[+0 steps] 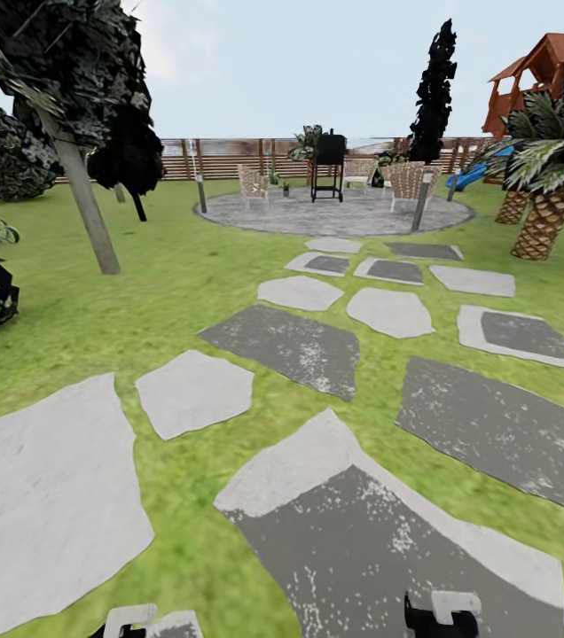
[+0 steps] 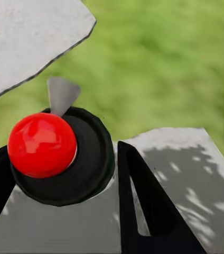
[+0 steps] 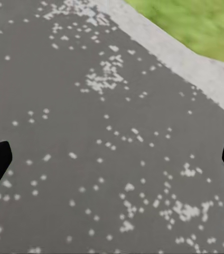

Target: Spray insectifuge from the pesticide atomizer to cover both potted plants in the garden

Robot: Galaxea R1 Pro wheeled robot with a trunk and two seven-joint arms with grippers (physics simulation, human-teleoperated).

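Note:
In the left wrist view the pesticide atomizer shows from above: a round black top with a glossy red ball and a small grey nozzle. My left gripper is shut on it, one black finger on each side, above a grey slab and grass. My right gripper is open, its fingertips far apart over a dark speckled slab, nothing between them. The garden's round patio lies far ahead. The potted plants are small but can be made out from here.
Irregular grey stepping slabs lead over the lawn to the patio, where a black grill, chairs and grey bollard lamps stand. A leaning tree is at left, palms at right, a slatted fence behind.

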